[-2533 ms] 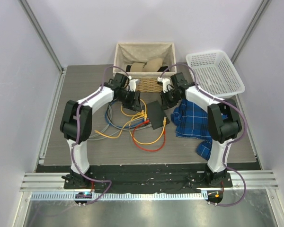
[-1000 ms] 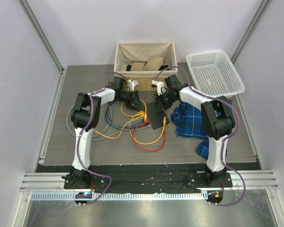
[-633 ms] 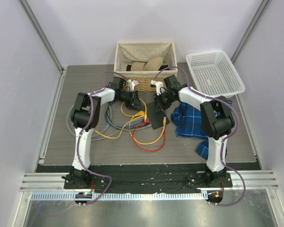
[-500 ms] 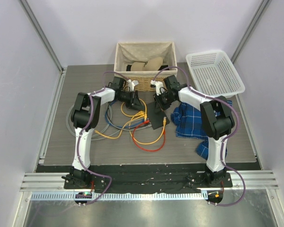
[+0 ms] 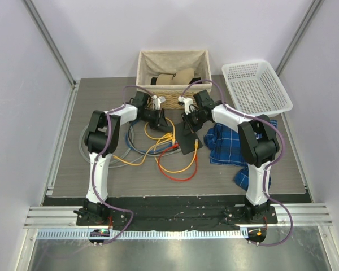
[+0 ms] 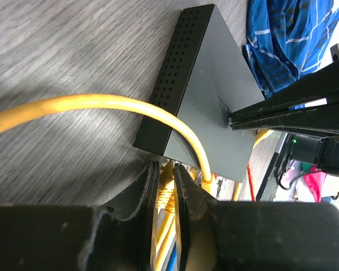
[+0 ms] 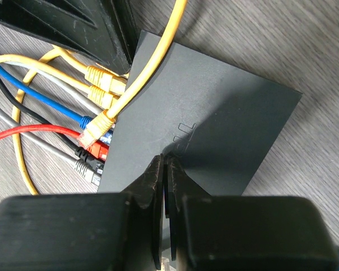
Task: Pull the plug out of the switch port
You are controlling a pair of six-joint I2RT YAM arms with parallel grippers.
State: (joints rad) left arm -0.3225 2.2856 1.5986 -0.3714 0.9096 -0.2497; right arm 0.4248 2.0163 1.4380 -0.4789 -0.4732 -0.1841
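Observation:
The switch (image 5: pixel 187 137) is a flat black box in the middle of the table, with several cables plugged into its left edge. In the left wrist view my left gripper (image 6: pixel 165 167) is shut on a yellow plug (image 6: pixel 166 183) at the socket edge of the switch (image 6: pixel 214 96). My right gripper (image 7: pixel 165 161) is shut, its tips pressing down on the top of the switch (image 7: pixel 226 124). Further plugs sit along the edge: yellow (image 7: pixel 99 127), blue (image 7: pixel 90 121), red (image 7: pixel 96 149). From above the left gripper (image 5: pixel 161 120) and the right gripper (image 5: pixel 188 122) flank the switch's far end.
A lined wicker basket (image 5: pixel 172 68) stands behind the grippers and a white plastic basket (image 5: pixel 257 84) at the back right. A blue plaid cloth (image 5: pixel 229 141) lies right of the switch. Red (image 5: pixel 178 175), yellow (image 5: pixel 127 161) and grey cable loops spread left and in front.
The right arm has swung left and set its shut gripper on the switch. The left arm has lowered and closed in on the socket edge. Little has moved in the last half second.

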